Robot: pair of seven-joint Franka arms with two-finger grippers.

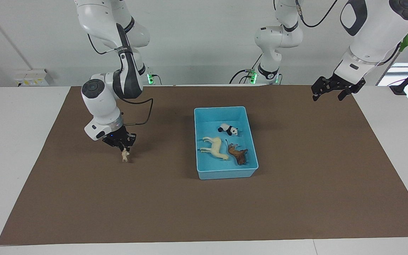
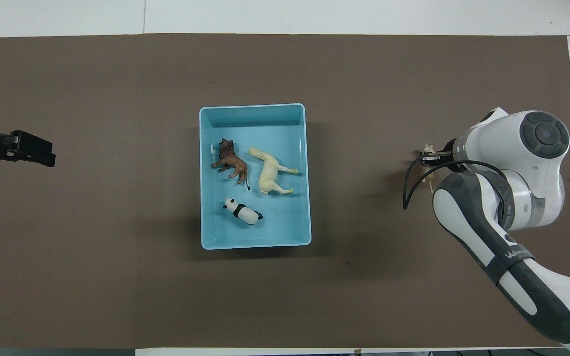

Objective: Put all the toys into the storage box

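Observation:
The light blue storage box stands mid-mat and also shows in the overhead view. In it lie the panda, the cream-yellow horse and the brown lion. My right gripper is shut on the tan spotted cat, which hangs from the fingers low over the mat, toward the right arm's end of the table. My left gripper is open and empty, raised over the mat's edge at the left arm's end, waiting.
A brown mat covers most of the white table. A wall socket unit sits at the table's edge near the right arm's base.

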